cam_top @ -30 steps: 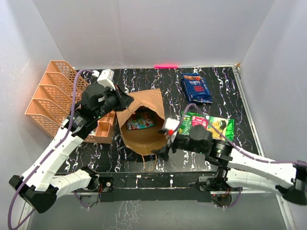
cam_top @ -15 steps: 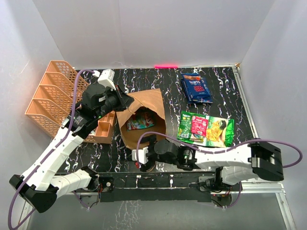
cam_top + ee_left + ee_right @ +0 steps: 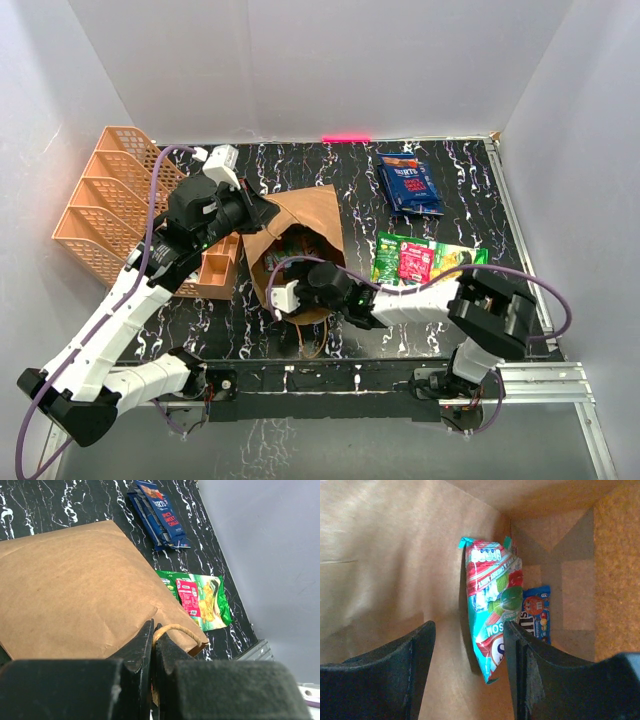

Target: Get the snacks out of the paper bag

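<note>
My right arm swings in from the right side. My right gripper [image 3: 288, 292] now sits inside the paper bag [image 3: 312, 214] mouth, jaws apart, facing a teal-red packet [image 3: 492, 611]. The green bag [image 3: 432, 262] is now mostly uncovered.

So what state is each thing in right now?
paper bag: mouth open
left gripper: shut on the paper bag's handle
right gripper: open, inside the bag
teal-red packet: inside, not gripped
small dark candy bag: inside, deeper
dark blue bags: out, on table
green bag: out, on table
</note>
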### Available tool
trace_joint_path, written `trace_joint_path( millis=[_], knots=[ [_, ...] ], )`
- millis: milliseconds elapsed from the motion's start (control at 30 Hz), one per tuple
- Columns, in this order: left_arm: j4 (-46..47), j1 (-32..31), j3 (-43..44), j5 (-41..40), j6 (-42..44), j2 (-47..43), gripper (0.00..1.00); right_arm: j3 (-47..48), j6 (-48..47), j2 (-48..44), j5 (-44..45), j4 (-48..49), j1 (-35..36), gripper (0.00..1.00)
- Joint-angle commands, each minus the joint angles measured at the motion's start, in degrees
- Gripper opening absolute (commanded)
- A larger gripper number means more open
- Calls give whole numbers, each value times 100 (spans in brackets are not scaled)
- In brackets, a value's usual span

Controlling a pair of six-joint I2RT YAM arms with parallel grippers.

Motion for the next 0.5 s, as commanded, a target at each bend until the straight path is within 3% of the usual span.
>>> trace_joint_path(
  millis=[0,467],
  knots=[
    [153,32,182,181,118,-163,0,272,-10,412,46,1350,-272,59],
    [206,36,173,357,122,-225,0,987,-386,1993,212,2268,-548,61]
  ],
)
